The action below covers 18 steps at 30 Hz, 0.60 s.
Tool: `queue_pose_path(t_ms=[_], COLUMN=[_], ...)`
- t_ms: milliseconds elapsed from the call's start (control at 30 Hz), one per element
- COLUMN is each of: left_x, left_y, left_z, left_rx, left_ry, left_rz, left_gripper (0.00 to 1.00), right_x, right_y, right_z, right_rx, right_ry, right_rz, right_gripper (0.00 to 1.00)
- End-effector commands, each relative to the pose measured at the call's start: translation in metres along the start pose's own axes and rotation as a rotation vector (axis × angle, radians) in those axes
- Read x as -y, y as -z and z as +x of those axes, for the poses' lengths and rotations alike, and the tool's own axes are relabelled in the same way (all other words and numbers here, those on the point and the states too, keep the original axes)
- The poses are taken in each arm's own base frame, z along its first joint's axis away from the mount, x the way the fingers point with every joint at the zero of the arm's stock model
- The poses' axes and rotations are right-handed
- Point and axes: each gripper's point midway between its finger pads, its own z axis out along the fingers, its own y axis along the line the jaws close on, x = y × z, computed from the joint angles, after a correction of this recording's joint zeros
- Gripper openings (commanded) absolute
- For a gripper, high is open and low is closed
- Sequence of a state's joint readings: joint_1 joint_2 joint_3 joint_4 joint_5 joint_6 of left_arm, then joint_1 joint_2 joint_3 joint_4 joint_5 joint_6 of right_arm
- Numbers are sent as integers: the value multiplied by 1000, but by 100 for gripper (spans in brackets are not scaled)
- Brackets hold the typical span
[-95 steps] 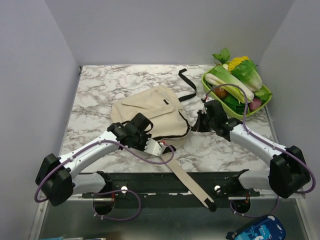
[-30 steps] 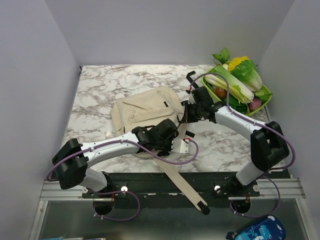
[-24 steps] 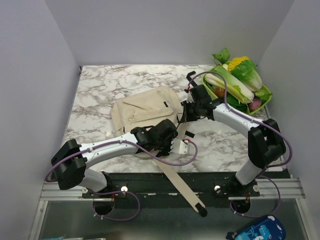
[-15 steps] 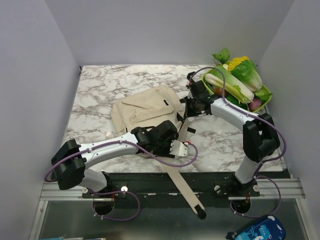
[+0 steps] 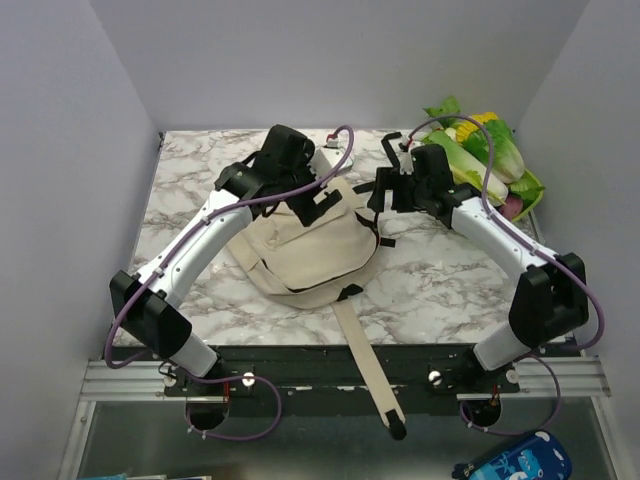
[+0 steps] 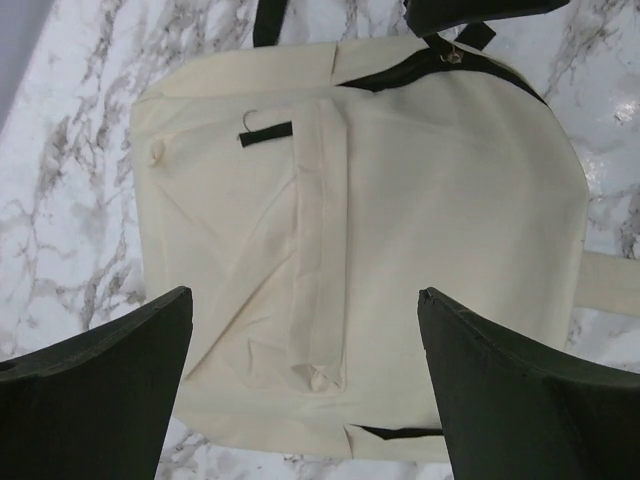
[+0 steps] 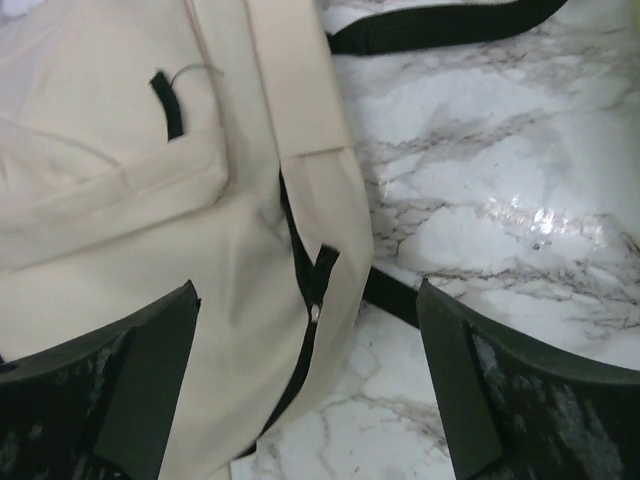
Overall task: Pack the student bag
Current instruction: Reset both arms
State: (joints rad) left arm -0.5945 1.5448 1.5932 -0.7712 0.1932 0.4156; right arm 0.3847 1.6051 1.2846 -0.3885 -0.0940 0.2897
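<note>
**Top view.** The student bag [image 5: 305, 250] lies flat at the middle of the worktop [image 5: 190, 180]. Its long beige strap [image 5: 362, 360] runs to the near edge and hangs over it. The left gripper [image 5: 318, 203] hangs over the far left part of the bag. The right gripper [image 5: 388, 198] hangs over the bag's far right edge. A green tray of vegetables [image 5: 528, 190] sits at the far right corner, apart from the bag.

**Left wrist view.** The left fingers [image 6: 100, 390] are spread wide with nothing between them. Below them is the bag's front panel with its flat pocket. No contact with the fabric is visible.

**Right wrist view.** The right fingers [image 7: 500, 390] are also spread wide and hold nothing. Below them is the bag's side seam, with a dark zip line [image 7: 300, 300] and a black strap [image 7: 440, 25] lying on the marble.

**Handling.** The bag appears to be soft, light and limp. It will probably sag and fold when lifted rather than keep its shape. The better places to take hold look to be the black-trimmed zip edge or its pull tab, not the flat panel. One gripper would likely need to hold the fabric while the other parts the opening. The overhanging strap may drag or snag.
</note>
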Motion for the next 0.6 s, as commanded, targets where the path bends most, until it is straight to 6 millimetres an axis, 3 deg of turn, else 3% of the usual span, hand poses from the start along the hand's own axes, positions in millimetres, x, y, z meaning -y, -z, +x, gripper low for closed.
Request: queue_pose_path(t_ms=[0,33,100,233,433,567], left_x=[17,17,17,-6,-32,-69], left_y=[18,20,25,31,36,44], left_z=[36,40,52,79,111,138], left_rx=[-113,-113,-111,-90,-76,-32], left_ry=[141,154,180,266,385,513], left_rz=[61,58,48,-13,-47,-153], left_gripper=[99,99,99,99,99,99], right_x=[-24,-23,-30,-34,-17,-6], right_y=[29,31,48,69,74,76], right_z=[8,19,14,17,42,52], right_rx=[45,35,83,135,140,148], right_ry=[-7,-13,-12,-8,-10,-14], right_rz=[-138,-143,-184,-214,-161,-111], right_gripper=[100,100,100,100,100,100])
